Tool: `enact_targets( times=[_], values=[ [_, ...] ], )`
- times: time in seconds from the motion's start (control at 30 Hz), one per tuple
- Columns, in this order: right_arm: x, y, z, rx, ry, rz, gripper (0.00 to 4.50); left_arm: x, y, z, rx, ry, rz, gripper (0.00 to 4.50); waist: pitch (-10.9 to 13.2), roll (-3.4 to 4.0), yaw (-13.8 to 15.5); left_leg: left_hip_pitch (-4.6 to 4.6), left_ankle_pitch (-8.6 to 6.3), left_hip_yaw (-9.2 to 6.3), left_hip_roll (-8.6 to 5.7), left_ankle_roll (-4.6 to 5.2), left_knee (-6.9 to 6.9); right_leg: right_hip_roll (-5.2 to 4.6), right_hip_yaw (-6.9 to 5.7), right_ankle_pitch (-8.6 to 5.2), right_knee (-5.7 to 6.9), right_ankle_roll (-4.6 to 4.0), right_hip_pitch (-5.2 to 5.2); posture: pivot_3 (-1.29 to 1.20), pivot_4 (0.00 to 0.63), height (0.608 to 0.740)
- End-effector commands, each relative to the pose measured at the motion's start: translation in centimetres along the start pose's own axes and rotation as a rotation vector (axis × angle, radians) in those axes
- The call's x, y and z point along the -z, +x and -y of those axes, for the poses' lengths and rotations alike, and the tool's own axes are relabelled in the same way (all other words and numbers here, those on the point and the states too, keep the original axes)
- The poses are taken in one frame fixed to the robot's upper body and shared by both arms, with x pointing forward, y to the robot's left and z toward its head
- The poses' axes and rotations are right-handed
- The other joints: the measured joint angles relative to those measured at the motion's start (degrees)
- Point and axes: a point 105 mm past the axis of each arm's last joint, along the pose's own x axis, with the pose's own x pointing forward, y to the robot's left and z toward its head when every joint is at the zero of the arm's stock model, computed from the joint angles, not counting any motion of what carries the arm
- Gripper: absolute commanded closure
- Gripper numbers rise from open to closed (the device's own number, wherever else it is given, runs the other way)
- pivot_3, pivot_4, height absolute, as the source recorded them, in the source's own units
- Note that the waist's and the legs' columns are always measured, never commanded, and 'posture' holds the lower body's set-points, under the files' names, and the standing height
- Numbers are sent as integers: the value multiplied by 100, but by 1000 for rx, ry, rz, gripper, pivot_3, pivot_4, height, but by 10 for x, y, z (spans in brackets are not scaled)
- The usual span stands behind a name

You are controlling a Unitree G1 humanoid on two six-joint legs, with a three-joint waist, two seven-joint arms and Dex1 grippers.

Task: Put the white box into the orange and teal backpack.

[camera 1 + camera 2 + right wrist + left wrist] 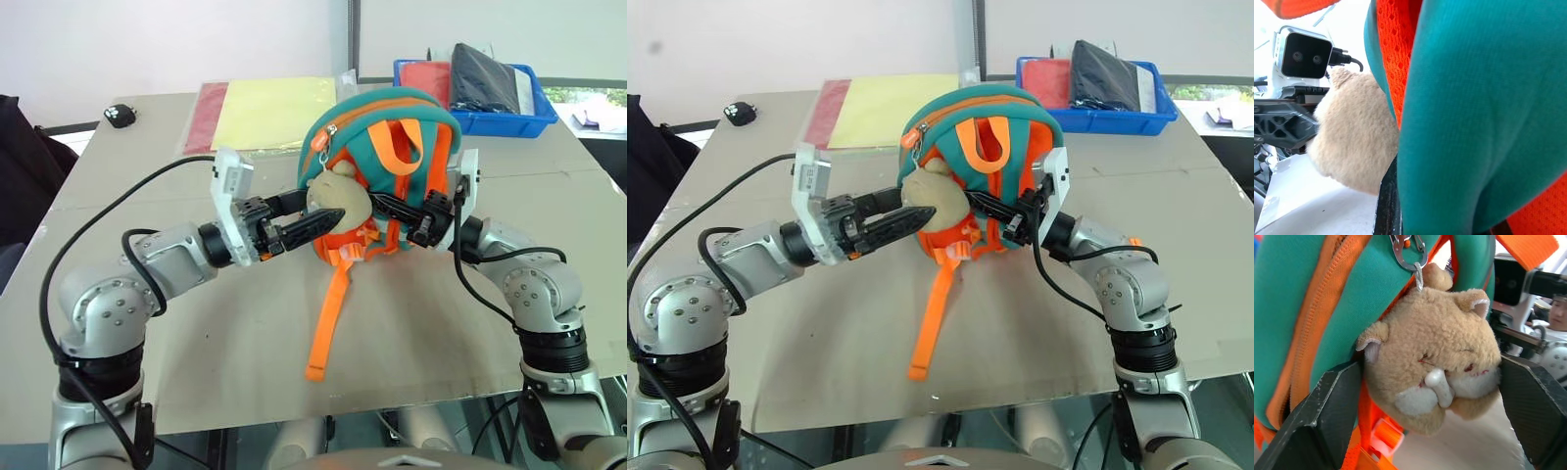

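Right gripper [416, 227] clamps the orange and teal backpack [377, 127]; left gripper [1425, 396], at its nine o'clock, straddles the plush [1437, 357], jaws parted

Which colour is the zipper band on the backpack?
Orange, against teal fabric on the backpack; the left wrist view shows it best.

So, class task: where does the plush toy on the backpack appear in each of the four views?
Left eye view: plush toy at centre, on the backpack front, beside the left gripper.
Right eye view: centre, same spot.
Left wrist view: middle, between two black fingers.
Right wrist view: left of middle.
Shared landmark: the backpack's teal fabric.
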Motion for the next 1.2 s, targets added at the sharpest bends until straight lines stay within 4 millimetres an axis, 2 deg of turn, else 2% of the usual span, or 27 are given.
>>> enact_targets(
  times=[0.03,0.17,0.23,0.4,0.43,0.47,0.57,0.7,0.73,0.83,0.93,1.07,1.1,1.2],
  values=[
    [-12,4,-11,-47,-36,46,4500,-10,-2,7,27,43,47,1851,0,0,-3,0,0,0,0,0,0,0,0,0,0,0,0,0,150,740],
    [-12,5,-11,-48,-33,49,4500,-11,-5,9,41,27,66,3662,0,0,-6,0,0,0,0,0,-1,0,1,0,-1,0,0,0,150,740],
    [-12,5,-11,-48,-33,49,4500,-12,-8,8,37,22,78,4165,0,0,-6,0,0,0,0,0,-1,0,0,0,-1,0,0,0,150,740],
    [-12,6,-11,-51,-32,48,4500,-17,-19,12,55,22,102,4255,0,0,-15,0,0,0,1,0,-1,0,1,0,-1,0,-1,0,150,740],
    [-12,6,-11,-53,-31,49,4500,-22,-24,13,57,28,120,4255,0,0,-17,0,0,0,1,0,-1,0,0,0,-1,0,-1,0,150,740],
    [-11,6,-11,-54,-30,49,4500,-31,-37,13,46,32,155,4255,1,1,-31,0,0,0,1,0,-1,1,1,0,-1,0,-1,0,150,740],
    [-10,6,-10,-50,-26,49,4500,-50,-78,-4,-86,83,194,4255,2,2,-46,0,0,4,6,0,-7,6,8,0,1,-1,-9,0,150,740],
    [-9,7,-11,-53,-20,49,4500,-51,-97,-28,-211,85,177,4255,6,9,-14,1,0,5,5,-1,-12,7,6,-1,-1,-1,-10,0,150,740],
    [-8,7,-11,-56,-19,49,4500,-42,-99,-32,-230,78,121,4255,5,8,-9,2,0,5,5,-1,-10,7,5,-1,-2,-1,-6,0,150,740],
    [-8,9,-11,-62,-18,51,4500,1,-101,-45,-295,121,-140,4255,8,12,-27,2,-1,7,4,0,-13,6,8,-1,-9,-1,-5,0,150,740],
    [-8,11,-11,-64,-18,55,4500,61,-99,-62,-349,184,-430,4255,8,15,-18,7,-1,9,4,0,-27,6,10,-1,-15,-1,-4,0,150,740],
    [-9,12,-11,-65,-17,58,4500,73,-99,-95,-535,215,-438,4255,10,17,-9,11,-1,9,6,-1,-39,6,12,0,-17,-2,-5,0,150,740],
    [-9,12,-11,-64,-17,58,4500,78,-98,-98,-548,219,-451,4255,8,15,-9,10,-1,8,6,-1,-39,7,11,0,-18,-2,-6,0,150,740],
    [-9,11,-11,-60,-19,58,4500,94,-90,-81,-434,221,-489,4255,7,15,-38,11,-1,14,6,0,-41,6,18,0,-19,-2,-7,0,150,740]
  ],
)
